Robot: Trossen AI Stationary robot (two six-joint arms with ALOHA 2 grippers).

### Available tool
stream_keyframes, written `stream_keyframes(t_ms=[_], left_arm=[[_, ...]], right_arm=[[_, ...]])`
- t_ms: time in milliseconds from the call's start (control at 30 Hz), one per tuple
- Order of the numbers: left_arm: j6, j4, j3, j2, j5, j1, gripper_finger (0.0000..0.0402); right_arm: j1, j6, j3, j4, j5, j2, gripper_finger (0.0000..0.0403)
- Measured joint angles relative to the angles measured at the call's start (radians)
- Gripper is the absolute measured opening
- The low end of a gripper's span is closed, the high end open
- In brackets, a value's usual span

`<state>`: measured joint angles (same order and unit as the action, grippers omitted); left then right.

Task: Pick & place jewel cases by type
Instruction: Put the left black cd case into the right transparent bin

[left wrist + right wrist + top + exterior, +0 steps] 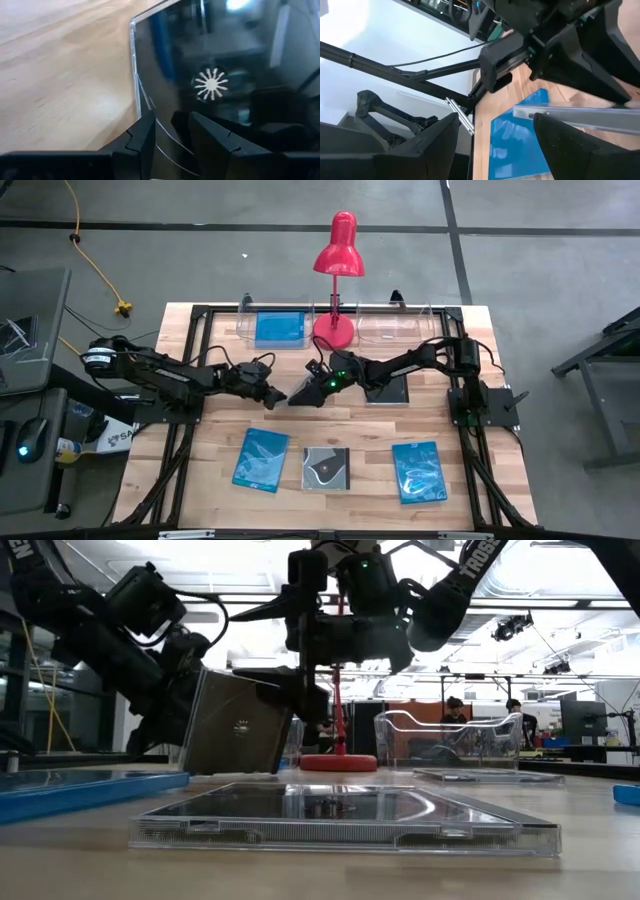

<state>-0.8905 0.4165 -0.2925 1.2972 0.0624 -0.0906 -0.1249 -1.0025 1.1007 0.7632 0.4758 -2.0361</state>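
Over the table's middle my left gripper (275, 394) is part open at the face of a dark jewel case (235, 728) with a white spoked hub (212, 84). The case stands nearly upright and tilted. My right gripper (495, 145) faces it from the right (300, 395), fingers part open around the case's upper corner (520, 111). Two blue jewel cases (261, 459) (419, 471) and a dark one with a white swirl (327, 468) lie flat in the near row. Another dark case (388, 388) lies under the right arm. One blue case (279, 328) lies in the left clear tray. My left gripper has both fingers on the same side of the dark case, near the corner by the clear spine (144, 102). It comes from the table's left, slanting down. The case stands on edge and tilted; whether its lower edge (230, 770) rests on the table I cannot tell. My right gripper has one finger (560, 145) right by the case's upper edge (580, 117); whether it touches I cannot tell.
A red desk lamp (335, 280) stands at the back centre between two clear trays (250, 330) (395, 328). Black frame rails (190, 360) run along the table's left and right sides. Bare wood (200, 470) lies at the near left.
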Motion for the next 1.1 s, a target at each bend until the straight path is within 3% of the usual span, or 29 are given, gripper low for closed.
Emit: stream_keyframes(t_ms=[733, 1100], left_arm=[[0.004, 0.052, -0.004, -0.002, 0.041, 0.0, 0.012], [0.03, 0.048, -0.004, -0.002, 0.002, 0.0, 0.012]], right_arm=[[-0.027, 0.009, -0.005, 0.015, -0.02, -0.006, 0.0252], [-0.027, 0.013, -0.004, 0.027, -0.016, -0.006, 0.0252]])
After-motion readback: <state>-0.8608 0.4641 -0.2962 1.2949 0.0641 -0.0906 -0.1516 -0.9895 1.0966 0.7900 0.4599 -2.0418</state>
